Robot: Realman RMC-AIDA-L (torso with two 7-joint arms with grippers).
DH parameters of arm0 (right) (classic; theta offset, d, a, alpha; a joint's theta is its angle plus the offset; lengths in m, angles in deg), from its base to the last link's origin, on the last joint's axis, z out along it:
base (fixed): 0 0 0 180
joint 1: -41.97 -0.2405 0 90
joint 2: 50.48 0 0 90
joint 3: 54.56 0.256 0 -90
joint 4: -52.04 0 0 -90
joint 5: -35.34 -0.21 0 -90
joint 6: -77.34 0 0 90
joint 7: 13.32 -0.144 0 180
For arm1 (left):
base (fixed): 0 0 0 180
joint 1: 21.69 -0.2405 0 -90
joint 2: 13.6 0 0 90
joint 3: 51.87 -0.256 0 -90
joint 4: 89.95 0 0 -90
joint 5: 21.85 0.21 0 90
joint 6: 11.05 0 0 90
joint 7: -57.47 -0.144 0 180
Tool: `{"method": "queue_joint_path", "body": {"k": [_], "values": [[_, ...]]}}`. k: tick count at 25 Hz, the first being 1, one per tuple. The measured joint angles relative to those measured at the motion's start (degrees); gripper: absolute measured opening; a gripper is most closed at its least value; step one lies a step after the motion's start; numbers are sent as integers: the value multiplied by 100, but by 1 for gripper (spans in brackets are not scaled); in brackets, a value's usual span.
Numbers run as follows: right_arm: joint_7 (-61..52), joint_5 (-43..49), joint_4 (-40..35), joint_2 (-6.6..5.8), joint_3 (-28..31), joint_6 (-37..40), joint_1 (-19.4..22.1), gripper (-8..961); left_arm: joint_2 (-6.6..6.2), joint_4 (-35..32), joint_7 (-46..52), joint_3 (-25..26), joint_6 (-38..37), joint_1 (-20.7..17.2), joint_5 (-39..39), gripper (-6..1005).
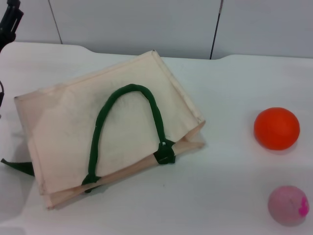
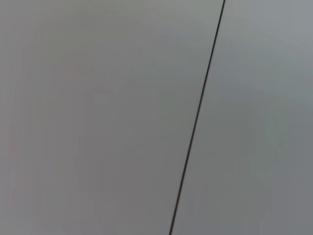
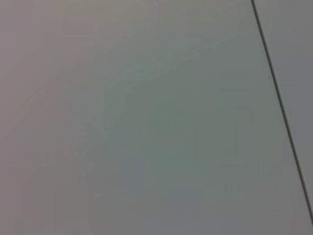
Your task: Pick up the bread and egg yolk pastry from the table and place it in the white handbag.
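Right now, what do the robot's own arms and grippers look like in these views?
Very little shows. In the head view only a black, angular piece of the left arm juts in at the top left corner, above the table. The right arm is out of sight. Both wrist views show only grey panels.

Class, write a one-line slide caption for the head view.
White handbag lies flat on the table; orange ball and pink ball sit right.
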Motion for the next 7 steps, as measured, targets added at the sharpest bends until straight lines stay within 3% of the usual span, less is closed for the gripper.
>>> {"method": "queue_joint_path", "body": {"k": [7], "values": [[-26, -21, -1, -3, 32, 17, 6, 896, 4, 4, -46, -13, 170, -5, 100, 880]]}}
